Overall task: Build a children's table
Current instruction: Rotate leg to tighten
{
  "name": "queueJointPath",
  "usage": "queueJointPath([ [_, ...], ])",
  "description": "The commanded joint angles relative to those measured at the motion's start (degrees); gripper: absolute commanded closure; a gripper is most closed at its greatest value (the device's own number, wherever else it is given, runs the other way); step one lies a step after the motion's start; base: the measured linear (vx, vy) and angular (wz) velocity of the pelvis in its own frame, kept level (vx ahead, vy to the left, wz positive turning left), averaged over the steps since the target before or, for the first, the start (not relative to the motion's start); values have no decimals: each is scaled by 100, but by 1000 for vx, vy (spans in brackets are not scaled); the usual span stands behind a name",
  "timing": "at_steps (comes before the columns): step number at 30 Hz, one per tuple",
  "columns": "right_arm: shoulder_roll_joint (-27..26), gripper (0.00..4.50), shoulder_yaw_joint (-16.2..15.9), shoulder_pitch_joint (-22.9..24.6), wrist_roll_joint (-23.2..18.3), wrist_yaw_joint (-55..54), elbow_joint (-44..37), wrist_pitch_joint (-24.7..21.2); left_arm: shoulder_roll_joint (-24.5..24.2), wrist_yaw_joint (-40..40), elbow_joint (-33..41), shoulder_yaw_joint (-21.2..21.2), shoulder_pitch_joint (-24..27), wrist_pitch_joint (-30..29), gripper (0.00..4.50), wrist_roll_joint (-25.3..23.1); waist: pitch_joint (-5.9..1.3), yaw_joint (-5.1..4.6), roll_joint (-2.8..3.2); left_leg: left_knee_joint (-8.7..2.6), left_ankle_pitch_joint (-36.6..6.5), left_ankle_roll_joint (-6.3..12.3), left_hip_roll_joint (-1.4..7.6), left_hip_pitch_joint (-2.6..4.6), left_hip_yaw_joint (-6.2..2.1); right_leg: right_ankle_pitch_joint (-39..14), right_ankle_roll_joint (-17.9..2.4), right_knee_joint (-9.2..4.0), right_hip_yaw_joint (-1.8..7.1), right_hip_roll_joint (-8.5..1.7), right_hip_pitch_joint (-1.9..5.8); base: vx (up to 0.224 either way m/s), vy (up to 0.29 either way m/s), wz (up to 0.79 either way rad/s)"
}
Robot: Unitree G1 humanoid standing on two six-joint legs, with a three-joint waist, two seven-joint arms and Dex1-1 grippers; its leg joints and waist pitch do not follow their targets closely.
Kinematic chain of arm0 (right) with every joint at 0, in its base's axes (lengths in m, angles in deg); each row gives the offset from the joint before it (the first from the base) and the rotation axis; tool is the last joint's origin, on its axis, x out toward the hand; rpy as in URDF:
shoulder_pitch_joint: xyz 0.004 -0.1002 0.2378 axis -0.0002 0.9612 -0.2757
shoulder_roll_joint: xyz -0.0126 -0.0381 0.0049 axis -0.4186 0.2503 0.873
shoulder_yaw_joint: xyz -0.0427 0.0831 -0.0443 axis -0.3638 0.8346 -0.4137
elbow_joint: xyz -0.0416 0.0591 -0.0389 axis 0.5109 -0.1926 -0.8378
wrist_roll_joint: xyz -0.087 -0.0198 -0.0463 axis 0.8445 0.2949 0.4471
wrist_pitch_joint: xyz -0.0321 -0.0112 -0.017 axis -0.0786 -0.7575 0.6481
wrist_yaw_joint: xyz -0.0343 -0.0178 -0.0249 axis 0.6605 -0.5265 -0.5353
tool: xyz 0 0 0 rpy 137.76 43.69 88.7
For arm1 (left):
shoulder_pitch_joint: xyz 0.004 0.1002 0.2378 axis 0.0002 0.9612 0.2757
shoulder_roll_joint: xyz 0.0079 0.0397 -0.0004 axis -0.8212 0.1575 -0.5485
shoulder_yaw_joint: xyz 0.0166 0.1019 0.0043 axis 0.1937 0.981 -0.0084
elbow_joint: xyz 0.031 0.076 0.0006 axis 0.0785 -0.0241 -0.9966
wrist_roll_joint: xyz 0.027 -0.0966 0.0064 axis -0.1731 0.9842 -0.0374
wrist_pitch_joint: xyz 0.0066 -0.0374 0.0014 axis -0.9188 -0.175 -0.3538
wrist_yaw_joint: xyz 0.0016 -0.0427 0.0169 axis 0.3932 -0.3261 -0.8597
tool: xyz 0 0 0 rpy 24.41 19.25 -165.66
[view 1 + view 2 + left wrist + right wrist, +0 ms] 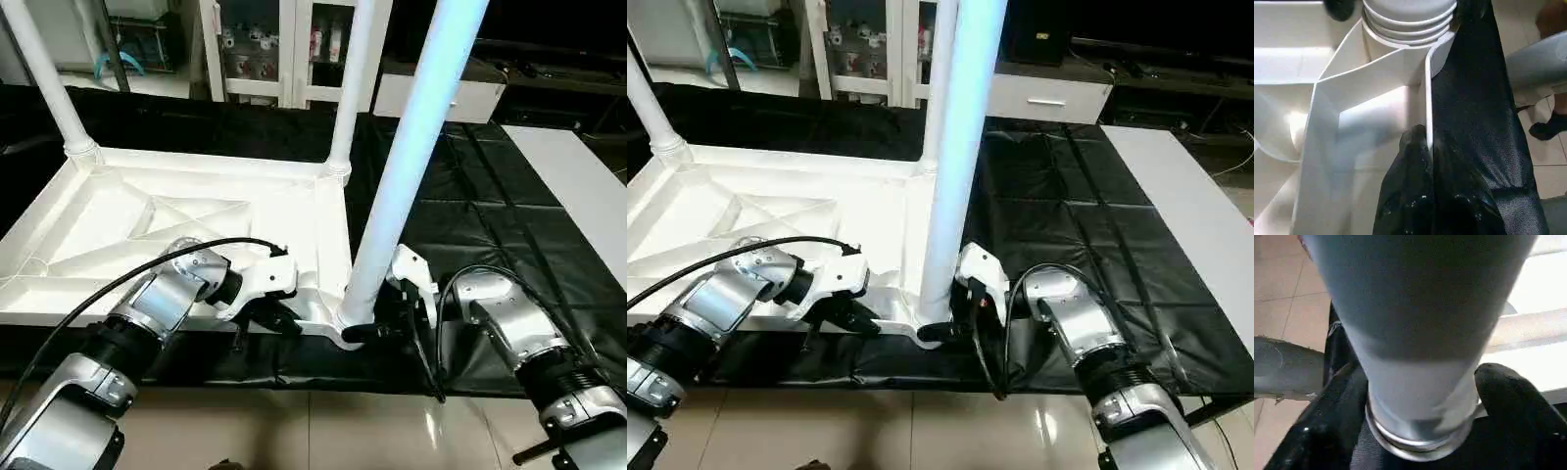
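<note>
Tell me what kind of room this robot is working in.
Probably an indoor lab or workshop: a worktable under a black cover, glass-fronted white cabinets with small items behind, and a shiny tiled floor in front.

Head stereo pair looks forward-down over both forearms. Wrist cams sit close; all share the near leg [411, 157] at its corner socket [1408, 19].

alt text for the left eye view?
A white tabletop lies underside up on a black-covered worktable, with three white legs standing in corner sockets. The left gripper pinches its near rim; the right gripper straddles the nearest leg's base.
</note>
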Motion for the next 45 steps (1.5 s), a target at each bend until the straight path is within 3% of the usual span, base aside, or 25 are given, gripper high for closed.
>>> queueJointPath([
  [1, -18, 116, 13, -125, 65, -26, 63, 11, 93, 99, -222, 389, 91, 11, 450, -276, -314, -26, 69, -422, -1817, 19, 102, 56, 25, -1879, -1119, -420, 197, -246, 189, 0, 0, 0],
  [8, 11, 174, -18, -160, 98, 168, 116, -28, 155, 103, -359, 438, -14, 11, 450, -327, -317, -19, 40, -425, -1827, 18, 105, 47, 14, -1931, -1101, -414, 194, -250, 192, 0, 0, 0],
  [11, -148, 176, 125, -184, 56, -97, 304, -1, 230, -47, -441, 412, -28, -44, 450, -362, -312, -16, 0, -424, -1796, 33, 106, 41, 16, -1949, -1118, -409, 194, -256, 187, 0, 0, 0],
  [12, -148, 178, 125, -184, 56, -97, 304, -1, 230, -47, -441, 412, -28, -44, 450, -362, -308, -18, 12, -426, -1823, 31, 104, 38, 16, -2008, -1115, -414, 196, -261, 183, 0, 0, 0],
  [13, -203, 178, 174, -197, 71, -266, 362, 28, 257, -93, -460, 388, -30, -59, 450, -350, -303, -19, 17, -430, -1850, 22, 102, 32, 10, -2089, -1086, -425, 194, -265, 187, 0, 0, 0],
  [14, -407, 178, 356, -252, 76, -827, 588, 30, 376, -276, -554, 269, -48, -105, 450, -280, -289, -31, -57, -434, -1891, 11, 99, 26, 3, -2378, -986, -429, 197, -281, 161, 0, 0, 0],
  [15, -515, 178, 454, -285, 75, -1117, 713, 15, 445, -371, -613, 196, -61, -125, 450, -237, -286, -30, -43, -439, -1940, -31, 94, 46, -3, -2520, -944, -459, 194, -287, 149, 0, 0, 0],
  [16, -686, 178, 604, -303, 28, -1543, 846, -95, 541, -580, -704, 102, -78, -162, 450, -216, -279, -62, 14, -453, -2102, -120, 90, 54, -26, -2759, -880, -482, 191, -294, 127, 0, 0, 0],
  [17, -686, 178, 604, -303, 28, -1543, 846, -95, 541, -580, -704, 102, -78, -162, 450, -216, -278, -76, -13, -458, -2180, -166, 89, 53, -40, -2880, -820, -503, 173, -291, 137, 0, 0, 0],
  [18, -792, 178, 698, -310, -11, -1799, 919, -180, 601, -719, -763, 46, -89, -185, 450, -211, -277, -125, -50, -474, -2358, -199, 74, 22, -76, -3182, -628, -529, 142, -287, 159, 0, 0, 0],
  [20, -923, 179, 795, -307, -74, -2025, 937, -238, 702, -944, -870, -38, -131, -230, 450, -215, -287, -154, -26, -477, -2481, -185, 79, 50, -100, -3268, -576, -560, 130, -297, 139, 0, 0, 0],
  [21, -1173, 180, 958, -344, -139, -2515, 1020, -244, 902, -1454, -1070, -165, -242, -324, 450, -265, -290, -194, -98, -478, -2503, -169, 80, 22, -91, -3214, -596, -558, 129, -288, 127, 0, 0, 0],
  [22, -1377, 180, 1067, -390, -120, -3029, 1125, -183, 1080, -1925, -1230, -276, -336, -392, 450, -308, -290, -161, -62, -478, -2529, -199, 76, 66, -104, -3285, -588, -578, 120, -300, 107, 0, 0, 0],
  [23, -1398, 180, 1078, -395, -118, -3081, 1135, -177, 1098, -1972, -1246, -287, -346, -399, 450, -312, -281, -188, -62, -473, -2536, -215, 70, 57, -92, -3273, -596, -576, 131, -294, 84, 0, 0, 0],
  [24, -1616, 180, 1144, -470, 3, -3769, 1325, -89, 1325, -2581, -1436, -467, -461, -571, 450, -325, -286, -221, -99, -482, -2514, -268, 60, 29, -112, -3313, -568, -564, 105, -291, 108, 0, 0, 0],
  [25, -1616, 180, 1144, -470, 3, -3769, 1325, -89, 1325, -2581, -1436, -467, -461, -571, 450, -325, -301, -208, -98, -482, -2504, -274, 60, 30, -127, -3349, -527, -569, 90, -306, 130, 0, 0, 0],
  [28, -2227, 181, 1478, -814, 164, -5782, 2048, 18, 1803, -4079, -1964, -929, -774, -609, 450, -347, -309, -235, -119, -488, -2356, -196, 55, 0, -104, -3032, -569, -566, 103, -298, 120, 0, 0, 0],
  [29, -2400, 181, 1609, -909, 133, -6314, 2224, 0, 1893, -4432, -2099, -1033, -852, -530, 450, -358, -307, -260, -102, -493, -2401, -275, 42, 39, -108, -3044, -583, -567, 101, -289, 79, 0, 0, 0],
  [31, -2532, 181, 1664, -986, 138, -6672, 2357, -13, 1945, -4666, -2210, -1085, -918, -455, 450, -377, -327, -266, -102, -488, -2400, -269, 32, 47, -110, -2950, -558, -566, 92, -284, 99, 0, 0, 0],
  [32, -2720, 181, 1608, -1152, 340, -7124, 2551, 136, 2022, -5016, -2463, -1180, -1043, -282, 450, -408, -322, -252, -34, -489, -2298, -193, 32, 40, -71, -2525, -606, -565, 126, -265, 76, 0, 0, 0],
  [33, -2796, 181, 1608, -1250, 425, -7319, 2637, 291, 2045, -5196, -2605, -1212, -1111, -195, 450, -446, -336, -263, -80, -473, -2243, -174, 18, 41, -40, -2338, -649, -550, 137, -247, 72, 0, 0, 0],
  [37, -2925, 181, 1664, -1454, 472, -7537, 2803, 686, 2036, -5449, -2762, -1271, -1176, -94, 450, -504, -363, -185, -86, -450, -1782, -2, 19, 15, 22, -1721, -783, -466, 164, -241, 119, 17, -1, 2],
  [41, -2978, 181, 1833, -1623, 385, -7491, 2912, 1001, 1997, -5450, -2867, -1250, -1175, 5, 450, -534, -410, -120, -61, -375, -1076, 232, 12, -5, 83, -674, -1070, -330, 183, -224, 148, 62, -13, 6],
  [43, -2989, 181, 1900, -1619, 217, -6998, 2806, 1096, 1934, -5327, -2833, -1212, -1130, 82, 450, -542, -433, -91, -59, -320, -579, 478, -4, -59, 100, 29, -1223, -228, 181, -219, 202, 0, 0, 0],
  [45, -2913, 126, 1839, -1529, 174, -6564, 2630, 1216, 1844, -5124, -2769, -1179, -1078, 168, 450, -546, -433, -83, -49, -307, -447, 635, -4, -65, 111, 124, -1310, -219, 171, -224, 222, 0, 0, 0],
])
